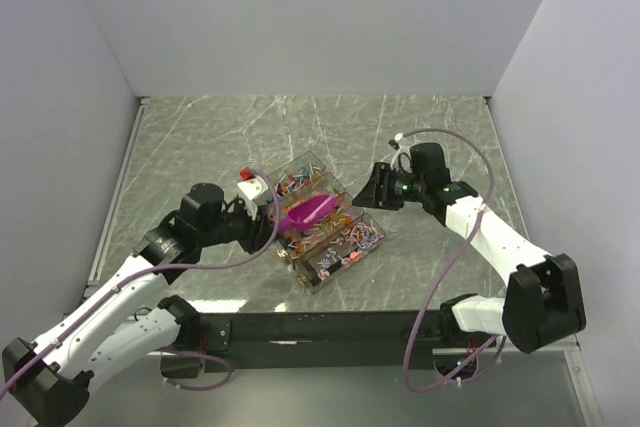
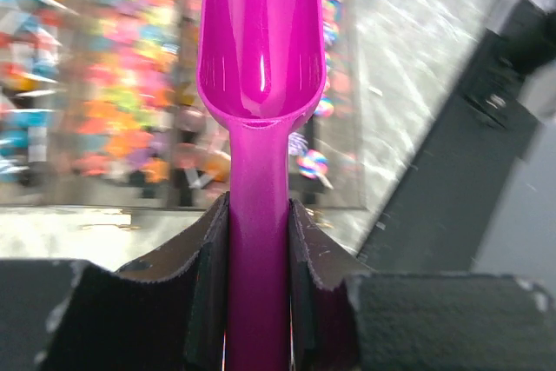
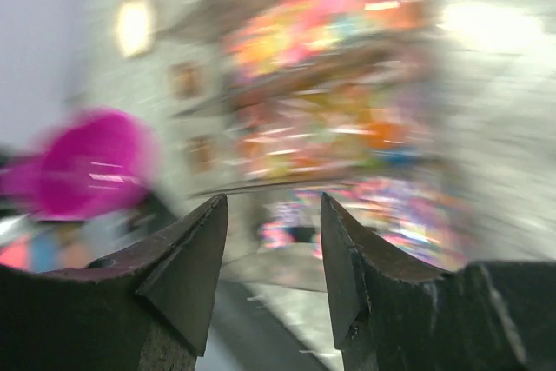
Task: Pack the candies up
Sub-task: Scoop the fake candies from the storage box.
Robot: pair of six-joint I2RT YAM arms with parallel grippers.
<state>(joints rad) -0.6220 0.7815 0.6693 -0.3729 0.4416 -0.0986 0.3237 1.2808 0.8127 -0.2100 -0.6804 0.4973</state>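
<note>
Left pincer clamps scoop handle; right pincer jaws apart, empty. Risk: scoop twists in grip digging candies, flicks some onto tabletop.

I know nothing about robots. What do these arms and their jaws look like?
The left arm and right arm have white shells with bulky black joints. A thin purple cable loops along each. Green lights glow near the right wrist. The left gripper and right gripper end in black, wedge-shaped jaws.
</note>
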